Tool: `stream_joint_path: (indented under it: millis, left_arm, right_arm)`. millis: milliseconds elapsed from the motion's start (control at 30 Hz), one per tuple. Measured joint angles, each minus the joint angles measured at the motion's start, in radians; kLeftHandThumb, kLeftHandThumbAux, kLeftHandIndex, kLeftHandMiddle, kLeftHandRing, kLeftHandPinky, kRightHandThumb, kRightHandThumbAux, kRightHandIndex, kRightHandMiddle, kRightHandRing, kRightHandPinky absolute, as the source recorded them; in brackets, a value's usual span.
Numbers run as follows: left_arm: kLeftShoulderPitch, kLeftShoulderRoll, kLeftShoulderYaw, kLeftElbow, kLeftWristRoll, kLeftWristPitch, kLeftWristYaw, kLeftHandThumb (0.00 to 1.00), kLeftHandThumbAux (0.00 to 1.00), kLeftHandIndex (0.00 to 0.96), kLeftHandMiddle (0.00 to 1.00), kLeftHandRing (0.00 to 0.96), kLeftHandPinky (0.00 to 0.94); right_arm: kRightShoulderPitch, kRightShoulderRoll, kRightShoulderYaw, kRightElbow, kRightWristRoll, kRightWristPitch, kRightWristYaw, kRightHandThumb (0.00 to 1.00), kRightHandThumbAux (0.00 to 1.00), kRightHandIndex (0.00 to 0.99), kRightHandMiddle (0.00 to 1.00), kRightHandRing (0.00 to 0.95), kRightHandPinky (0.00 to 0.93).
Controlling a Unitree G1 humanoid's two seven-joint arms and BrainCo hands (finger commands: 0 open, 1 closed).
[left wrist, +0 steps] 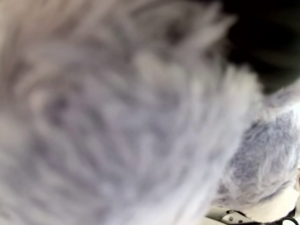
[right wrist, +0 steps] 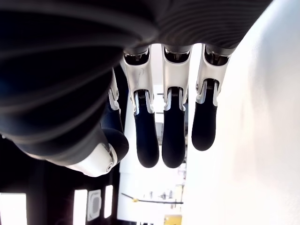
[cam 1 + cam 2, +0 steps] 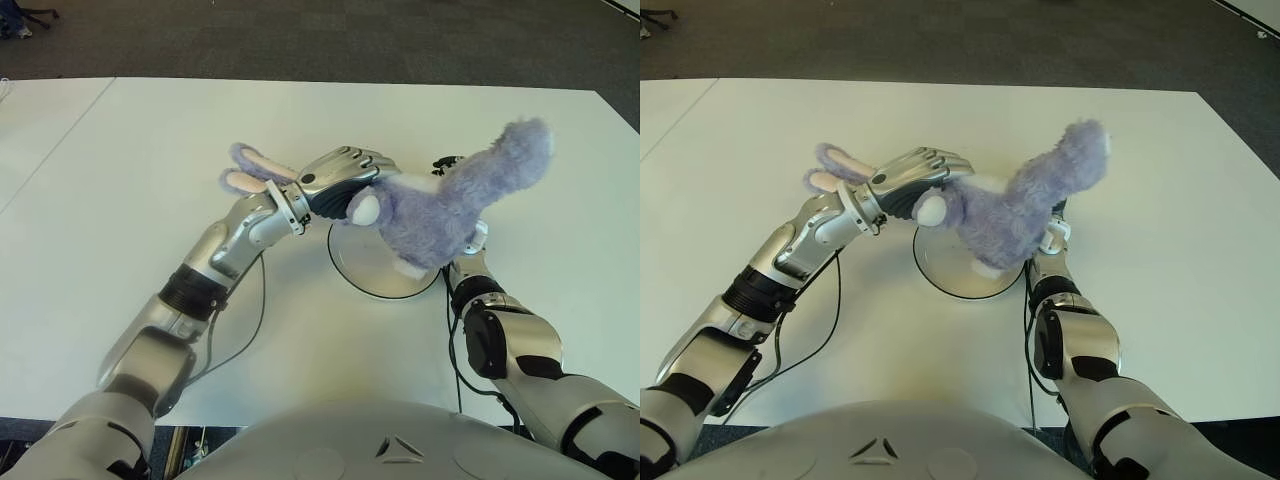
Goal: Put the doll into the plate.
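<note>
Left robot hand [image 3: 345, 180] clamped on the purple doll [image 3: 440, 210] above the plate [image 3: 370, 265]; lower gently, then release. Right robot hand [image 2: 164, 131] slack, beside the plate.

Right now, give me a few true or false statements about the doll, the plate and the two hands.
1. The left hand grips the doll. True.
2. The doll is green. False: it is purple, with pink-lined ears.
3. The plate sits on the white table. True.
4. The right hand holds the doll. False: its fingers hang open and hold nothing.
5. The doll is over the plate. True.
</note>
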Motion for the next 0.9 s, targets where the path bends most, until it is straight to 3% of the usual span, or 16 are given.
stream_joint_path:
  millis: [433,833,900]
  left_arm:
    - [-0.13,-0.015,-0.009,-0.005,0.057,-0.016,-0.015,0.85,0.667,0.399,0.55,0.789,0.819]
    - [-0.11,-0.024,-0.062,-0.035,0.13,-0.003,-0.037,0.849,0.668,0.396,0.548,0.784,0.817]
    - [-0.1,-0.03,-0.079,-0.019,0.163,0.001,-0.02,0.849,0.668,0.395,0.547,0.784,0.817]
  right_arm:
    - [-0.003,0.0,0.021,0.0,-0.017,0.007,-0.017,0.684,0.726,0.42,0.411,0.419,0.423]
    - [-0.004,0.001,0.036,0.0,-0.028,0.013,-0.048,0.689,0.726,0.423,0.489,0.49,0.499]
    - [-0.004,0.001,0.036,0.0,-0.03,0.014,-0.052,0.69,0.725,0.423,0.483,0.477,0.465]
